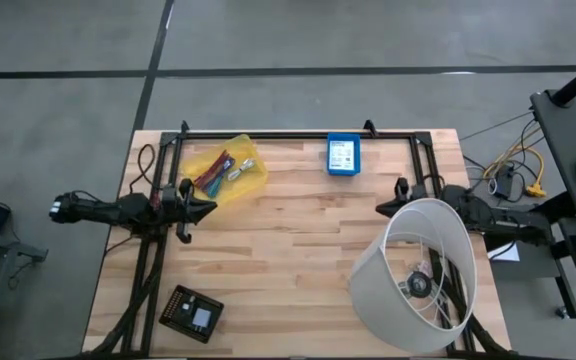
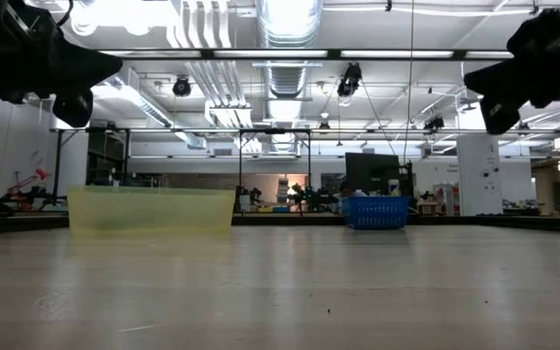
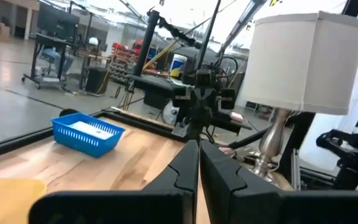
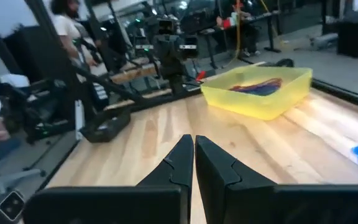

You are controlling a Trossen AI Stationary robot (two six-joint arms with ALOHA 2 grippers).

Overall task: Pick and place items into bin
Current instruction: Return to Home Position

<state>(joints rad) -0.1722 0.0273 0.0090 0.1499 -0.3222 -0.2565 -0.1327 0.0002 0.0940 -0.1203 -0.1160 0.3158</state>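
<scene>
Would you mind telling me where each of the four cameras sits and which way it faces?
High view: overhead, straight down on the table; both arms show.
Low view: table-top height, level across into the room; arms at upper corners.
Left wrist view: facing lamp and blue bin; left jaws shut.
Right wrist view: facing yellow bin; right jaws shut.
High and low views share both bins.

A white lampshade (image 1: 380,285) stands at the near right of the wooden table (image 1: 298,230) — a flat black square device (image 1: 192,312) lies near left, well apart.
</scene>
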